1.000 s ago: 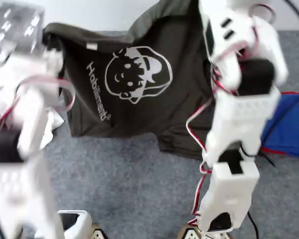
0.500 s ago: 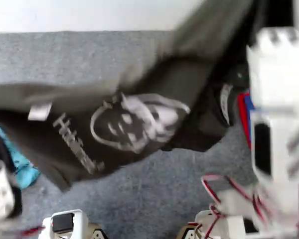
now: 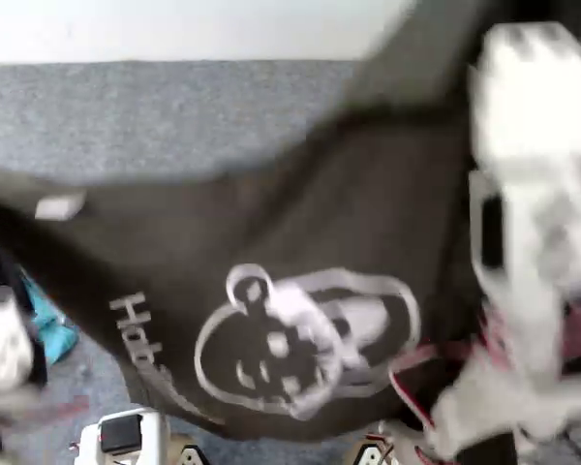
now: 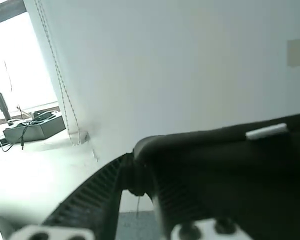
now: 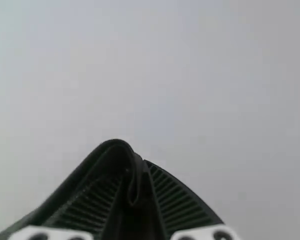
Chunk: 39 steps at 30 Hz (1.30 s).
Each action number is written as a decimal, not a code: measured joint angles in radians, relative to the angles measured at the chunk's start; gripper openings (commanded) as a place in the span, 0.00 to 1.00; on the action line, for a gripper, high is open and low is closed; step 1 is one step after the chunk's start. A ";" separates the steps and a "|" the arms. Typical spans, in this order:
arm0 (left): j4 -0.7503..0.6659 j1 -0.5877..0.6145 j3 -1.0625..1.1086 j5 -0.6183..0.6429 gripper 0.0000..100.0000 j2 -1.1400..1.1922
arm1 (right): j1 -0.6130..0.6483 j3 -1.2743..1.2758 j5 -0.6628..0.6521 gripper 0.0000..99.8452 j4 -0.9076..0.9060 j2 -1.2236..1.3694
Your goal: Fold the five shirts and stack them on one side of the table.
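Note:
A dark olive shirt (image 3: 300, 242) with a white cartoon face print (image 3: 305, 344) hangs stretched across the high view, held up off the grey table (image 3: 174, 107). In the left wrist view my left gripper (image 4: 137, 170) is shut on the shirt's edge (image 4: 230, 170), close to its white label (image 4: 266, 131). My right gripper (image 5: 132, 185) is shut on a fold of the same dark fabric (image 5: 115, 150), raised with a blank wall behind it. The right arm (image 3: 523, 242) stands blurred at the right of the high view, part of the left arm (image 3: 0, 349) at the left edge.
A teal cloth (image 3: 50, 329) lies at the left under the lifted shirt. The arms' bases (image 3: 126, 436) sit at the near edge. Bare grey table shows at the back, with a white wall beyond it.
The shirt has swung up and spread wider. Its face print has slid toward the near edge and looks larger. Both arms moved, and the blue shirt seen at the right earlier is now covered.

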<state>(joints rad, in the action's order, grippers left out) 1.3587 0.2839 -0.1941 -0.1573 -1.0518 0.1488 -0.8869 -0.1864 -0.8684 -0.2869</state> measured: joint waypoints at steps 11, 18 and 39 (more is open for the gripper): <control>-1.108 -0.034 1.066 -0.060 0.02 0.252 | -0.002 0.104 -0.020 0.01 0.110 0.595; -1.114 -0.058 0.727 -0.080 0.02 0.807 | 0.008 0.043 -0.020 0.01 0.106 0.732; -0.183 -0.140 0.514 -0.091 0.01 0.835 | 0.014 -0.124 -0.161 0.01 -0.562 0.735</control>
<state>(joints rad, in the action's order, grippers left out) 1.1761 0.1442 0.3199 -0.2478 -0.2171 0.1626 -1.0111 -0.3475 -1.4300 0.4480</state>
